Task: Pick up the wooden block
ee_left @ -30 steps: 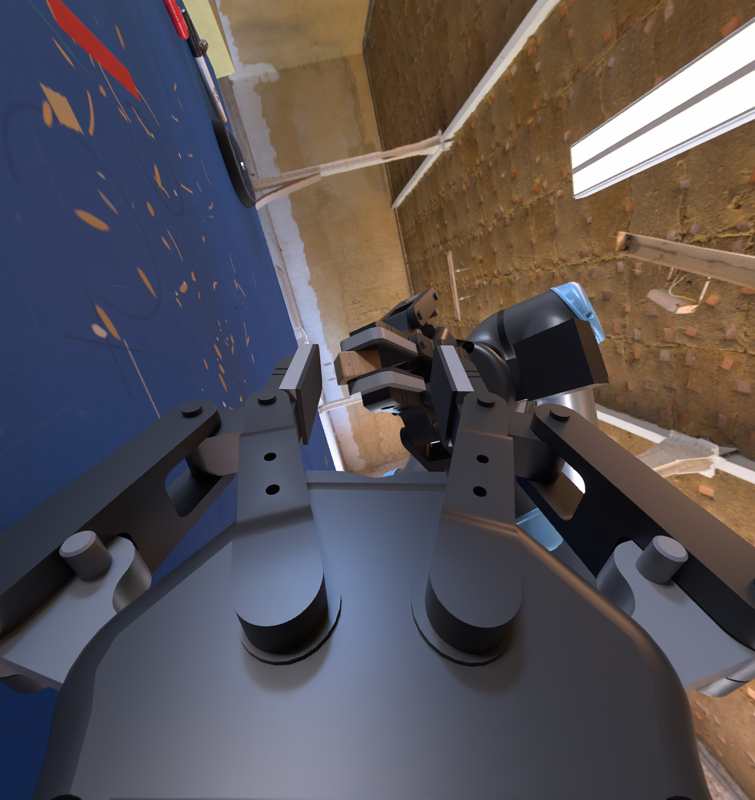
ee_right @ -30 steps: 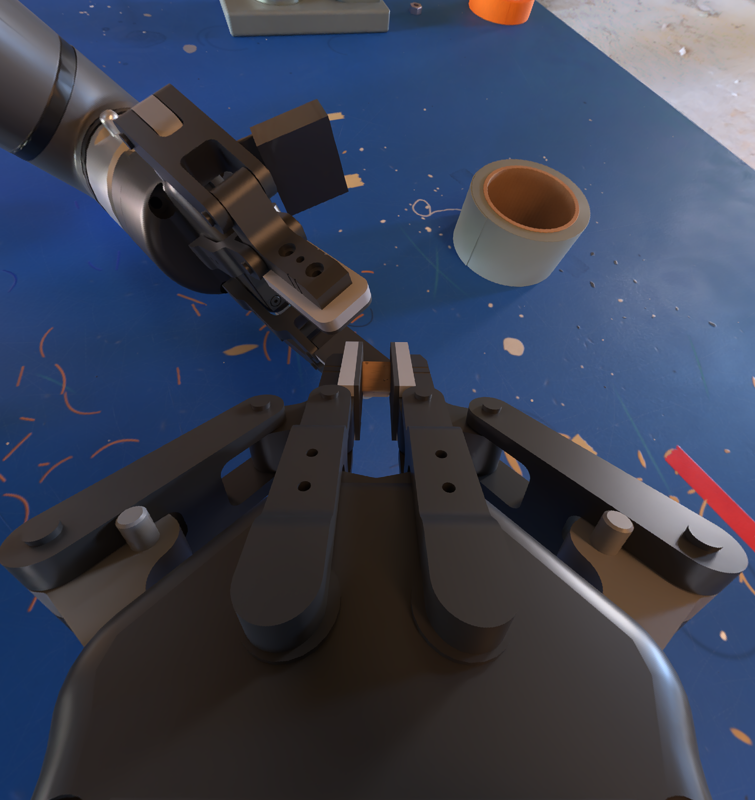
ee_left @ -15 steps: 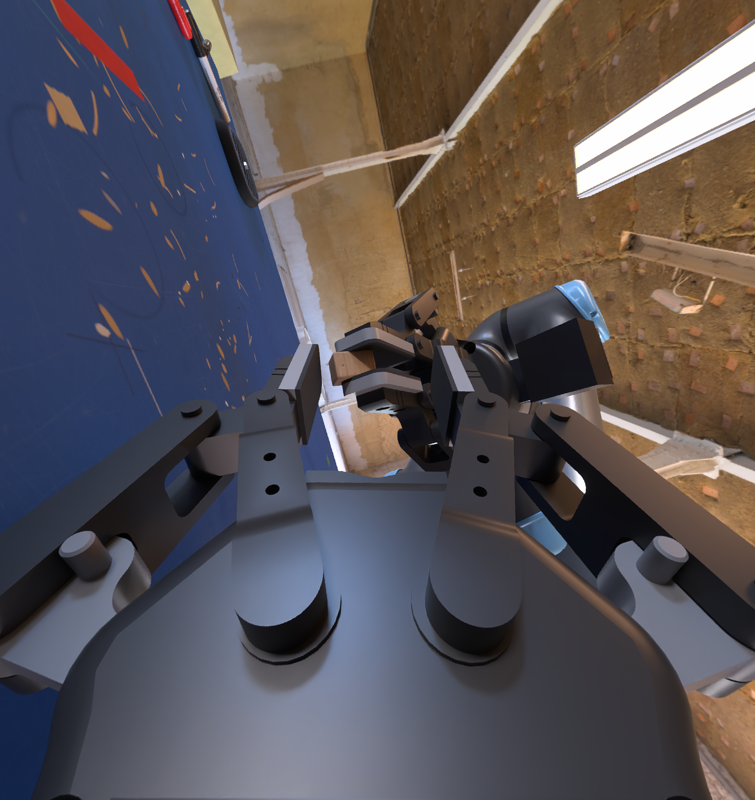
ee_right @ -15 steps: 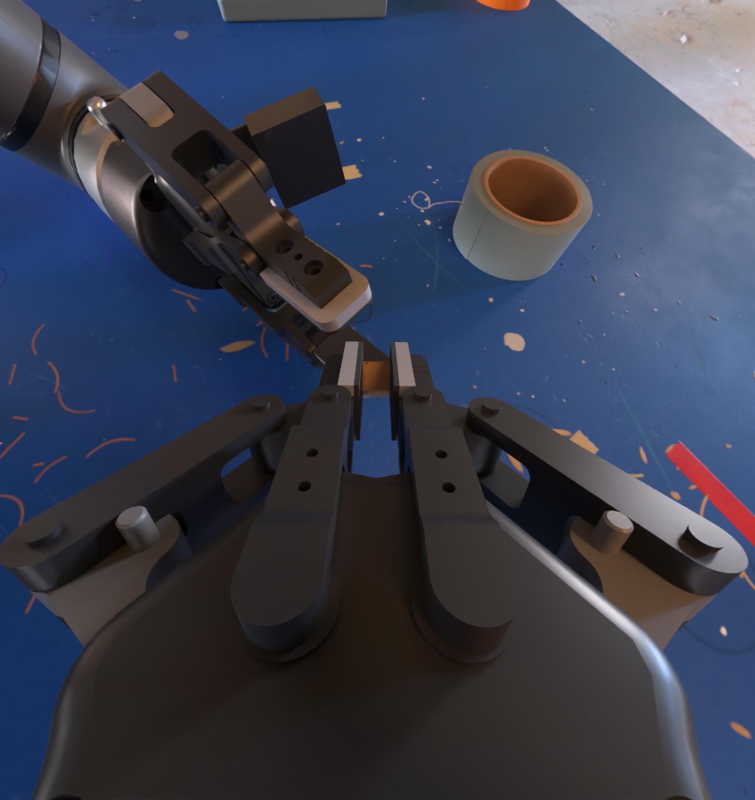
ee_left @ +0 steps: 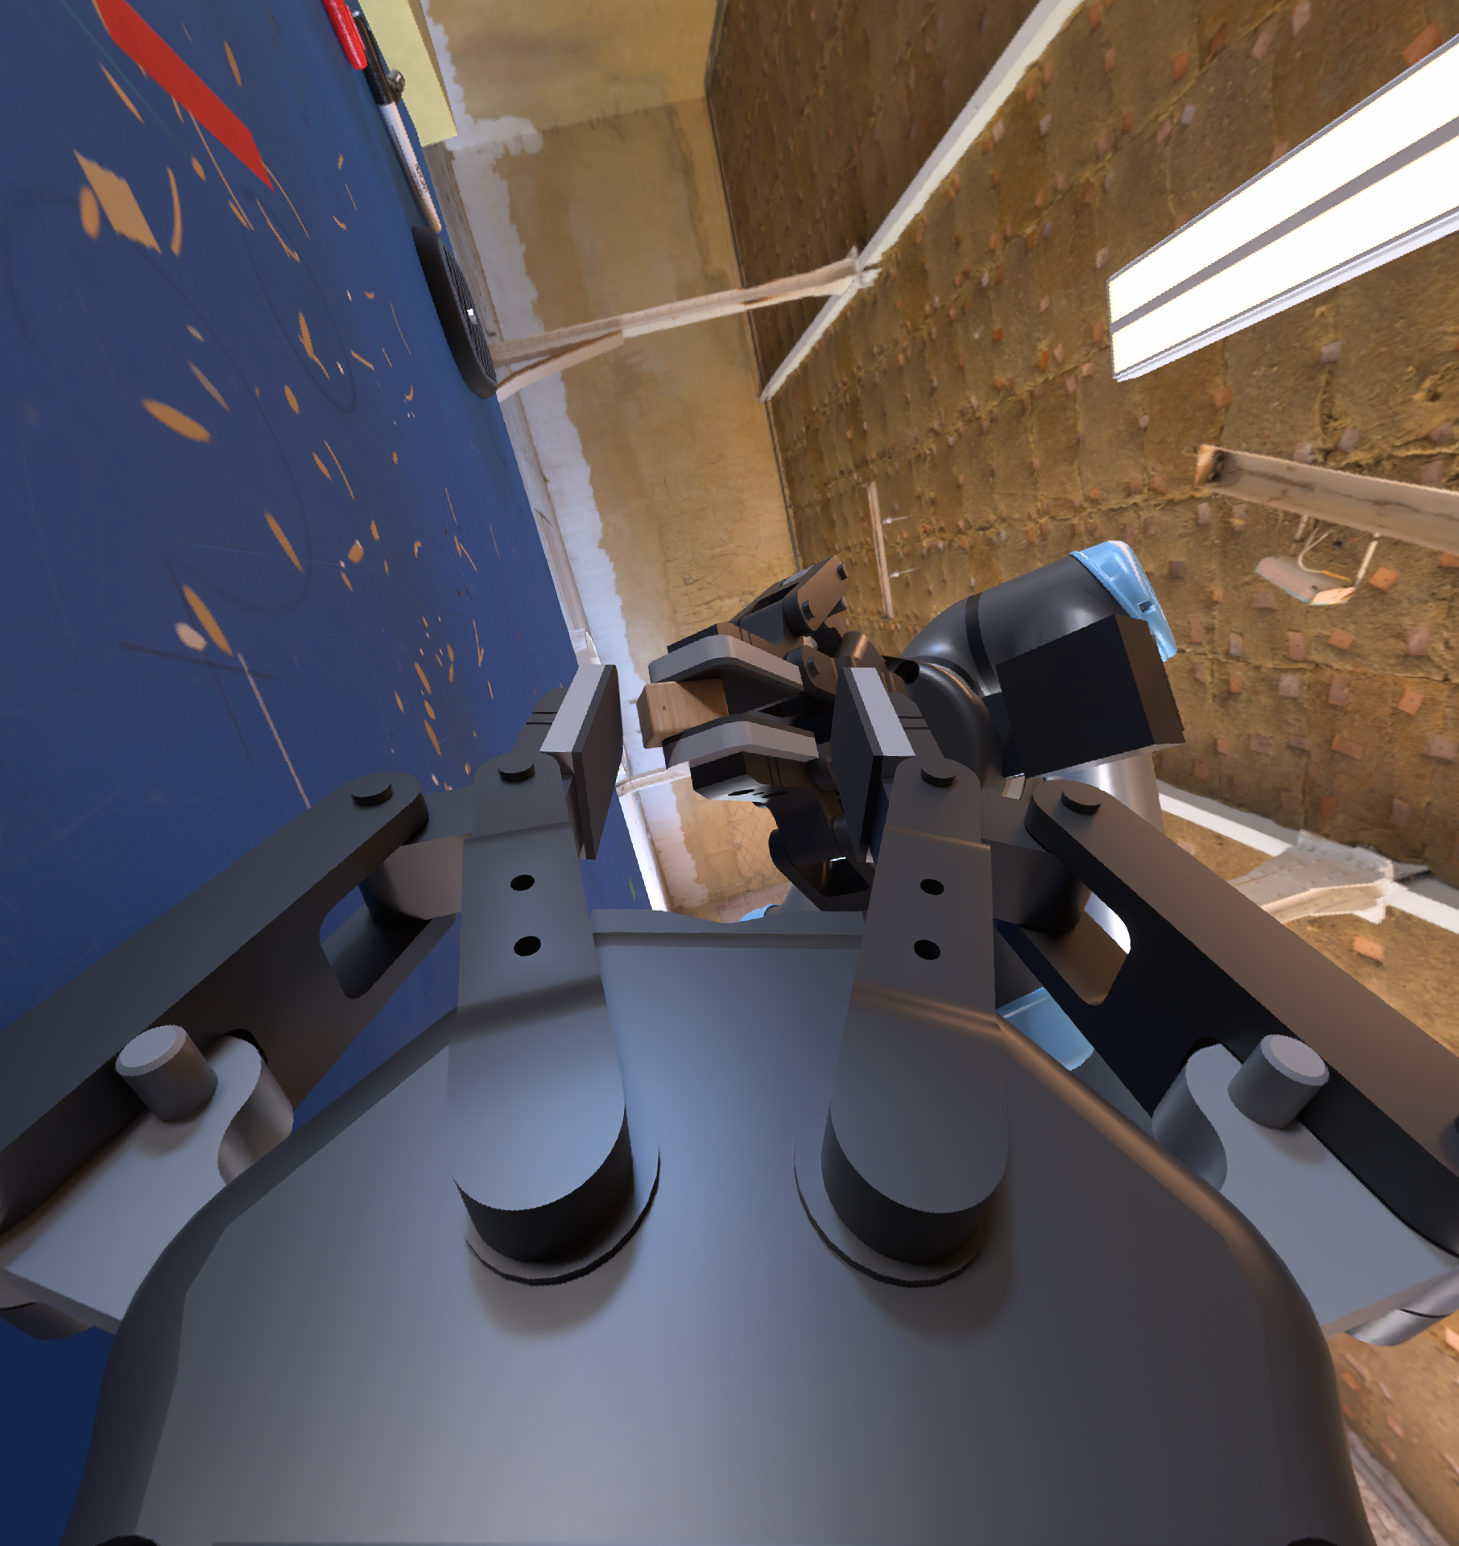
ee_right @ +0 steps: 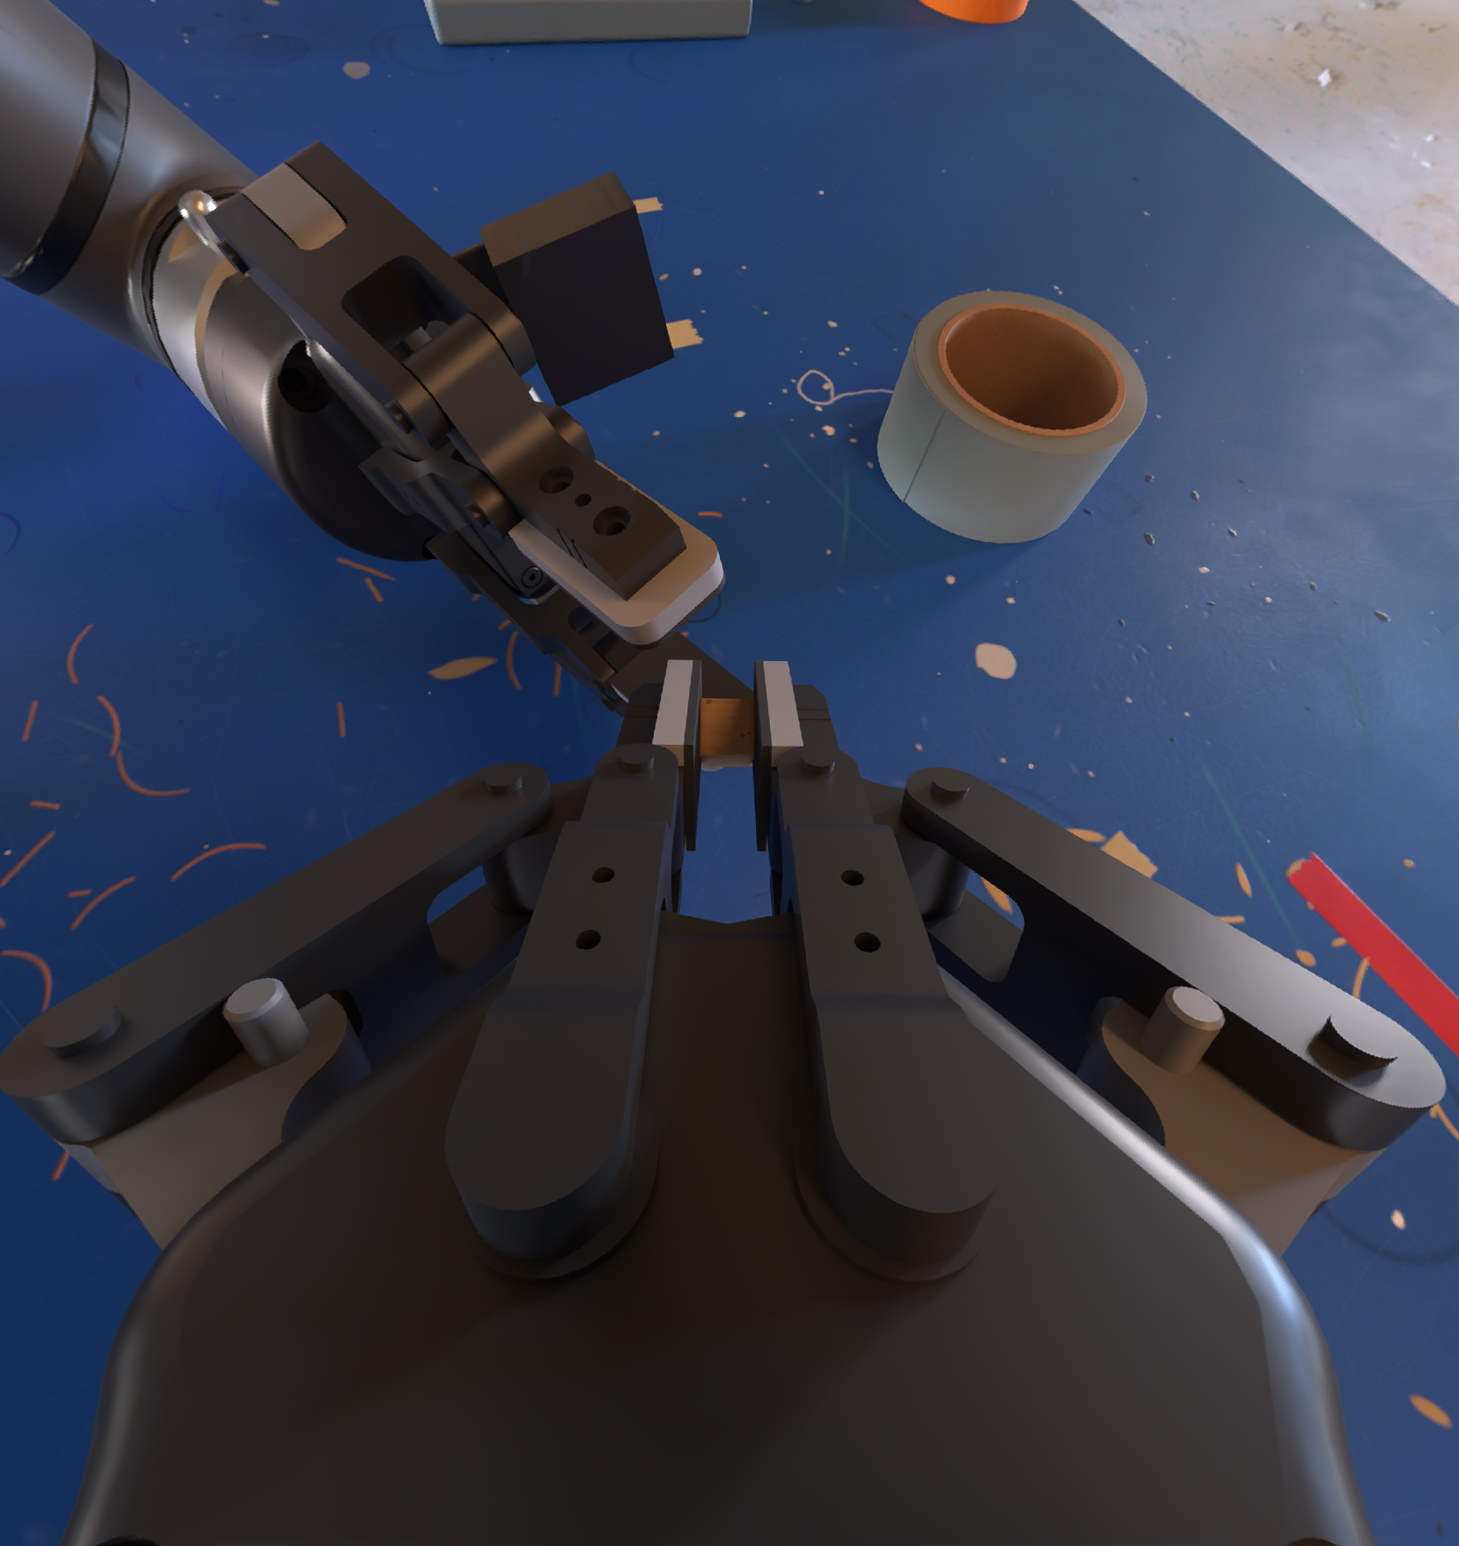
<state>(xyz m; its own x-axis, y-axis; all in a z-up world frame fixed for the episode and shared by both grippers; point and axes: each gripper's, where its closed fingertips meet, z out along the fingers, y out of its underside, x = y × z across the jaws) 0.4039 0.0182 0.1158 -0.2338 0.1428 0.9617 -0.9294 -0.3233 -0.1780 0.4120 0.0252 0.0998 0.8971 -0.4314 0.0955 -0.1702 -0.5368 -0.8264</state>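
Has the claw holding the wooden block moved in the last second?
Yes. The right gripper, shut on the block, has backed away from the tape roll.

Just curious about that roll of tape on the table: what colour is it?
The roll of tape is pale grey-green outside with an orange-brown core, clearest in the right wrist view.

I see the blue counter (ee_right: pixel 1044 167) flecked with orange shavings, a grey tape roll (ee_right: pixel 1012 418) standing on it, red strip (ee_right: pixel 1395 954) at my right, orange thing (ee_right: pixel 973 7) at the far edge.
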